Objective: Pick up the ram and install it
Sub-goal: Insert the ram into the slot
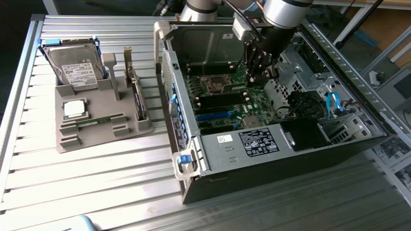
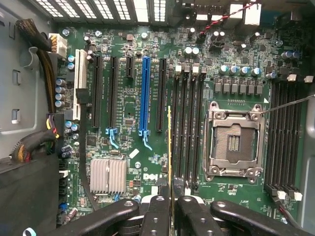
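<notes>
My gripper reaches down inside the open computer case, just above the motherboard. In the wrist view the gripper is shut on the ram. The ram is seen edge-on as a thin yellow-green strip running out from between the black fingers. It hangs over the left edge of a bank of black memory slots, beside the open, empty CPU socket. Whether it touches a slot I cannot tell.
A grey holder on the slatted table at the exterior view's left carries a hard drive, a square silver CPU and a thin stick on edge. More memory slots, a heatsink and cable bundles surround the socket.
</notes>
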Available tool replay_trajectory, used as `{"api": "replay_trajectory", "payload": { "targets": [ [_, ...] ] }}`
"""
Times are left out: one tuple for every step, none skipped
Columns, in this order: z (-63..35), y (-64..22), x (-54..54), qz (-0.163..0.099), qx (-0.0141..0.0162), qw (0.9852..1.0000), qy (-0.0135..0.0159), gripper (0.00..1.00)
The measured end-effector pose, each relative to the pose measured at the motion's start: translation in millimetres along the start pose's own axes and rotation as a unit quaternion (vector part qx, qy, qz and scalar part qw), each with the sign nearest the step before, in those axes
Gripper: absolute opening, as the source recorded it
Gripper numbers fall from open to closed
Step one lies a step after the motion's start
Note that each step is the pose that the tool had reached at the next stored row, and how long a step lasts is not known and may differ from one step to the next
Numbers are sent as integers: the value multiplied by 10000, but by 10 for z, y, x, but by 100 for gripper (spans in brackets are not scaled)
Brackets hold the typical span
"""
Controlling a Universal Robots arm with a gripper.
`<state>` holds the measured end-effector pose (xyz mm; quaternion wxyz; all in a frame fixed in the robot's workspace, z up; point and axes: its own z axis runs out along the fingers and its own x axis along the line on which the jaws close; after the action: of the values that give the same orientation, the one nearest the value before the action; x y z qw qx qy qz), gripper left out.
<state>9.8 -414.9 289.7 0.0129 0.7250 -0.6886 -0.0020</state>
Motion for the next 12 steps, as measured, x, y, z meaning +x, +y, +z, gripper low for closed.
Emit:
{"api": "replay_trajectory", "payload": {
  "targets": [
    [6,0,0,0,0,10000,0,13],
    [14,0,0,0,0,10000,0,13],
    [22,0,0,0,1,10000,0,13],
    [34,0,-1,0,3,10000,0,13],
    [43,2,-1,1,4,10000,0,13],
    [53,5,-1,1,4,10000,0,13],
    [63,9,-2,1,6,10000,0,13],
    [76,19,-3,1,9,10000,0,13],
    [85,29,-4,0,12,10000,0,13],
    [95,39,-5,0,16,10000,1,13],
    [103,46,-5,1,19,10000,1,13],
    [116,57,-7,0,24,10000,1,13]
  ]
}}
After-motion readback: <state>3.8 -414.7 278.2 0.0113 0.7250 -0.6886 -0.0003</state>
